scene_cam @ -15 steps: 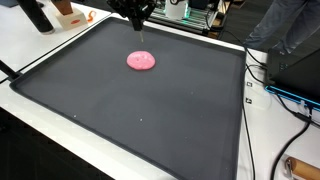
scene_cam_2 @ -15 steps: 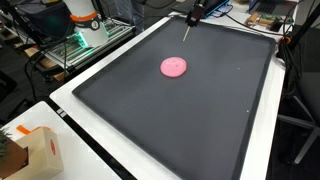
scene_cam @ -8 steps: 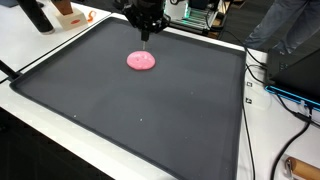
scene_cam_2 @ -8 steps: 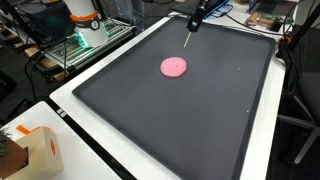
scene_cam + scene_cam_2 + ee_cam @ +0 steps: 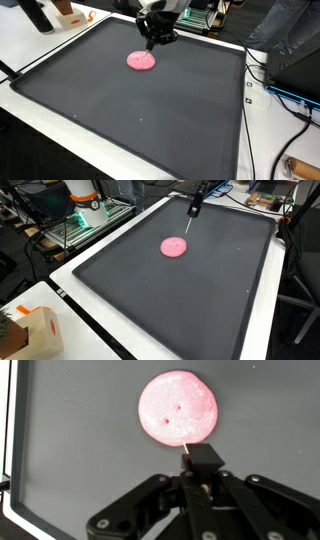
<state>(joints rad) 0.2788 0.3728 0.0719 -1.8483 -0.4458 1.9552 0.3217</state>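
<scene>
Your gripper [image 5: 152, 40] fingers clamped on a thin stick [image 5: 190, 225] | tip hovers beside the pink disc [image 5: 178, 406], toward the mat's [image 5: 150, 120] arm-side edge | approach step, I judge; any descent needs the tip centred first.

Lighting is diffuse overhead room light. Both exterior views are bright and sharp, and the black mat [image 5: 150, 110] carries no hard shadows, only a faint sheen. In the wrist view the pink disc [image 5: 178, 407] is overexposed and washed out. The gripper [image 5: 203, 458], close to the lens, is slightly soft.
</scene>
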